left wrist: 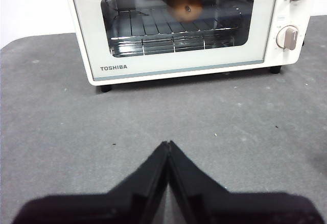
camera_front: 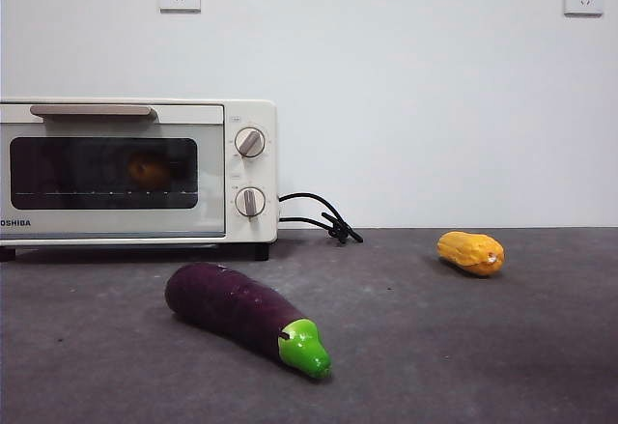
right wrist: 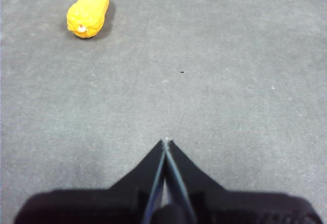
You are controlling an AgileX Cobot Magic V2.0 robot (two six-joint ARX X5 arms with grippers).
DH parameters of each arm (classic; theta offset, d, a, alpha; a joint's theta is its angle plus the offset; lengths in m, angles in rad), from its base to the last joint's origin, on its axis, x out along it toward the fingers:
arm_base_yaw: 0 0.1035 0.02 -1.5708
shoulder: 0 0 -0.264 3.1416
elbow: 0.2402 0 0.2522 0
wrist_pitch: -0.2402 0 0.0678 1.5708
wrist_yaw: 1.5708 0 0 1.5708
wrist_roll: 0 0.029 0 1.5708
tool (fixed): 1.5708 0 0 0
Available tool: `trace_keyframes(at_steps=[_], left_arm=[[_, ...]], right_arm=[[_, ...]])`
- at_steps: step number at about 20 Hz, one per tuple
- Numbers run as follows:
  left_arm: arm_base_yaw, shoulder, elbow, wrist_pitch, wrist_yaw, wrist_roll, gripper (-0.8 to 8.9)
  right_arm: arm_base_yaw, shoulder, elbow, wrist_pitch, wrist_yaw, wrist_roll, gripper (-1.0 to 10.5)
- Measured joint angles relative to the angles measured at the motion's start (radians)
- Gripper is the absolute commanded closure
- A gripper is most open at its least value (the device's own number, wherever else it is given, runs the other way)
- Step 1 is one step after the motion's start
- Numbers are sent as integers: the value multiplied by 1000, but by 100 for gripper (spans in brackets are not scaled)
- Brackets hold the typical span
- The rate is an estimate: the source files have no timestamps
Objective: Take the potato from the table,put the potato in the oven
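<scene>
The potato lies on the wire rack inside the cream-white oven, seen through the dark glass of its closed door. In the front view the potato shows dimly behind the glass of the oven at the left. My left gripper is shut and empty, held back above the table in front of the oven door. Over bare table to the right, my right gripper is shut with nothing in it. Neither arm shows in the front view.
A purple eggplant with a green tip lies on the table in front of the oven. A yellow-orange corn cob lies at the right. The oven's black cord trails behind its right side. A white wall stands behind.
</scene>
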Motion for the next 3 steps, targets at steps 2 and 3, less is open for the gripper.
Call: trace_keyframes(at_steps=[2, 3], left_arm=[[0, 0, 0, 0, 0, 0, 817], [0, 0, 0, 0, 0, 0, 818]], right_arm=[[0, 0, 0, 0, 0, 0, 945], [0, 0, 0, 3, 0, 0, 945]])
